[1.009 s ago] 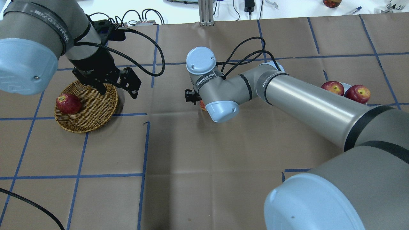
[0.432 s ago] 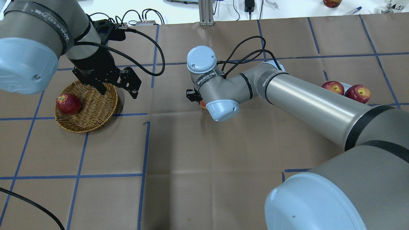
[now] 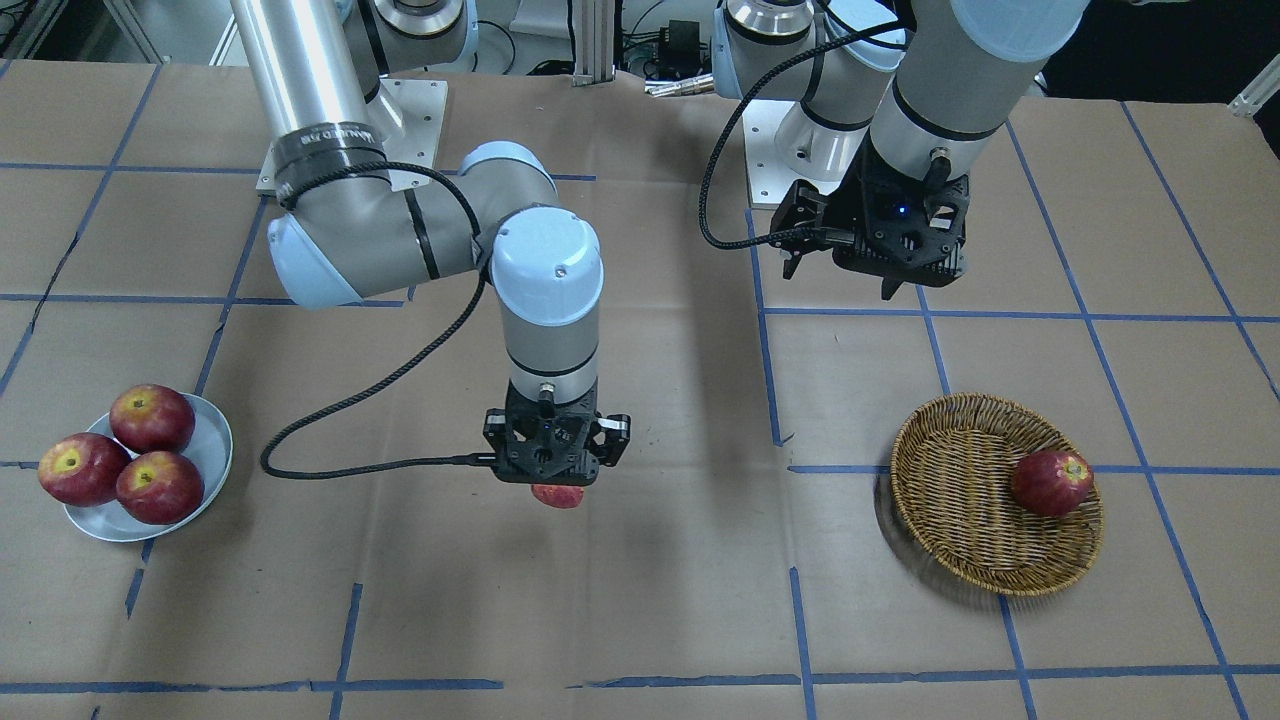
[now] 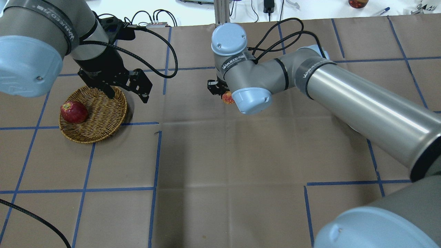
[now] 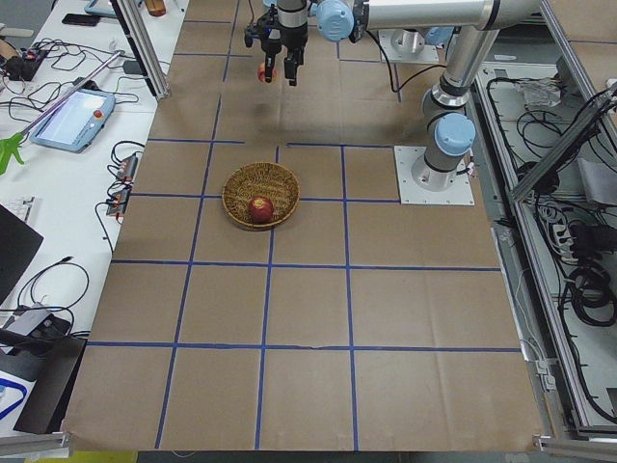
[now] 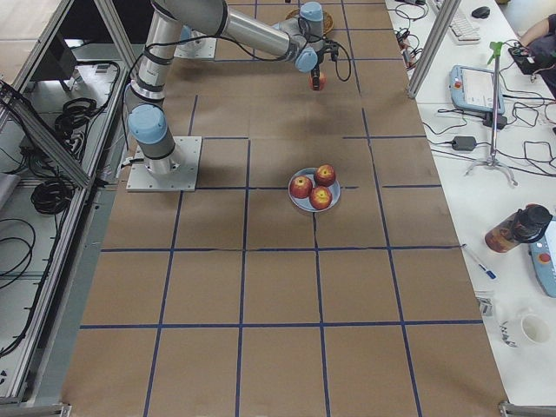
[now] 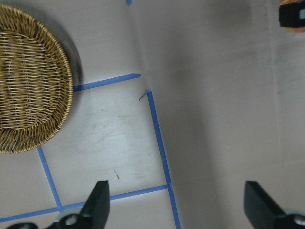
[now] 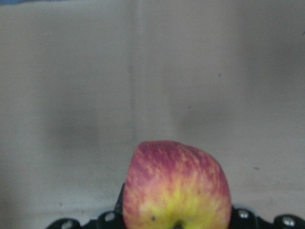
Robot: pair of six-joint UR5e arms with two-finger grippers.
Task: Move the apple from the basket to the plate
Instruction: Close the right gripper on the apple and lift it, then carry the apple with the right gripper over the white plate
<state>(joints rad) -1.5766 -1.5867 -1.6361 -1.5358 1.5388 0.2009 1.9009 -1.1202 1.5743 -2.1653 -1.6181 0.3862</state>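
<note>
My right gripper (image 3: 557,478) is shut on the apple (image 3: 557,496), red with a yellow blush, and holds it above the middle of the table. The apple also shows in the overhead view (image 4: 227,98) and fills the bottom of the right wrist view (image 8: 177,186). The wicker basket (image 3: 950,480) holds one darker red apple (image 3: 1050,482). My left gripper (image 3: 840,280) is open and empty, raised beside the basket's rim toward the robot's base (image 4: 127,96). The pale plate (image 3: 215,440) lies far on my right side. My right arm hides it in the overhead view.
Three red apples (image 3: 150,418) lie on the plate. Blue tape lines (image 3: 780,400) cross the brown paper table cover. The arm base plates (image 3: 420,110) stand at the robot's edge. In the left wrist view, the basket (image 7: 28,86) is at upper left.
My right gripper has carried the apple farther from the robot and slightly to the right in the overhead view. The arm now covers the plate there. The left gripper has barely moved.
</note>
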